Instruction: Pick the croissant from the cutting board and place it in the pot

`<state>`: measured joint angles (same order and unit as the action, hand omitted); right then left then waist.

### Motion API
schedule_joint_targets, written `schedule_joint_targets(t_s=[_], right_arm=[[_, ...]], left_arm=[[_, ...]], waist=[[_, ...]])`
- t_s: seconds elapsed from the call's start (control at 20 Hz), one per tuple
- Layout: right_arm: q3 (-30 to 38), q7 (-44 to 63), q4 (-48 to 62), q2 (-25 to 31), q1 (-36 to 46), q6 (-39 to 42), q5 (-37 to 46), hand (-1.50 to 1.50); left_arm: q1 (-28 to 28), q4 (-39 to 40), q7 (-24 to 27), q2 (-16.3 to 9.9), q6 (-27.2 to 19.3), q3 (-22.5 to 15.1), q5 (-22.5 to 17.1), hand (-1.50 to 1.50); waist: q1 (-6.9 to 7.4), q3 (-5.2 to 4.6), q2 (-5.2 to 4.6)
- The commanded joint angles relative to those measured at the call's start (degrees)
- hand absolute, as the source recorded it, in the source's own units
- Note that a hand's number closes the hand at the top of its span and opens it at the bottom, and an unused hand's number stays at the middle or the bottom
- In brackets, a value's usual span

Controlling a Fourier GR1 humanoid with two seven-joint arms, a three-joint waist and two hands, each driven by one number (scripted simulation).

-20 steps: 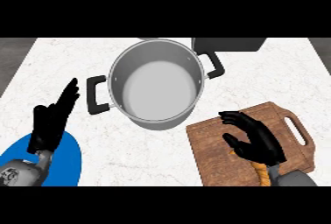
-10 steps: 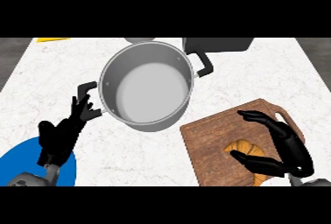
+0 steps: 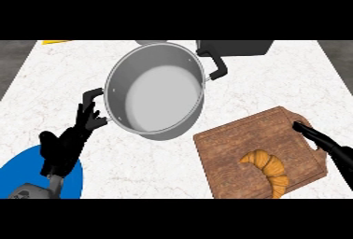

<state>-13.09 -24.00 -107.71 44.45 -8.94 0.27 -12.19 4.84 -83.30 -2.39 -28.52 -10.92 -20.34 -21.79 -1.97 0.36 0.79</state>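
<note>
A golden croissant (image 3: 269, 170) lies on the brown wooden cutting board (image 3: 228, 149) at the lower right. The grey steel pot (image 3: 155, 91) with black handles stands up the counter to the left, nothing inside it. My right hand (image 3: 329, 149) shows at the right edge over the board's handle end, fingers stretched out, apart from the croissant. My left hand (image 3: 69, 142) is at the lower left with straight fingers reaching up to the pot's near handle (image 3: 92, 95), touching or almost touching it.
A blue plate (image 3: 31, 179) sits under my left forearm at the lower left. A dark grey box (image 3: 234, 48) stands behind the pot at the counter's far edge. A yellow object (image 3: 56, 42) shows at the far left corner.
My right hand has drawn off the croissant to the right edge, uncovering it. My left hand's fingers have come up to the pot's handle. The view has shifted, so pot and board appear displaced.
</note>
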Motion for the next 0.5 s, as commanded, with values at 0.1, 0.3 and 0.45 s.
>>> schedule_joint_targets(t_s=[0.1, 0.3, 0.45], right_arm=[[1.1, 17.1, -6.6, 4.8, 0.7, 3.2, -5.6, -1.50], [-0.9, 24.6, -4.3, 4.4, 2.1, 3.8, -6.7, -1.50], [-5.0, 28.2, -3.0, 6.9, 4.3, 8.5, -4.5, -1.50]], left_arm=[[0.4, 3.7, -0.7, 4.7, 2.0, -4.4, 1.5, 0.00], [0.5, 3.8, -0.3, 3.6, 4.8, -2.9, 0.7, 0.00], [4.1, 5.5, -1.5, 6.1, 2.7, -3.4, 2.4, 0.00]], waist=[[1.15, -0.51, -0.91], [2.12, -0.45, -1.03], [1.98, -0.44, -1.21]])
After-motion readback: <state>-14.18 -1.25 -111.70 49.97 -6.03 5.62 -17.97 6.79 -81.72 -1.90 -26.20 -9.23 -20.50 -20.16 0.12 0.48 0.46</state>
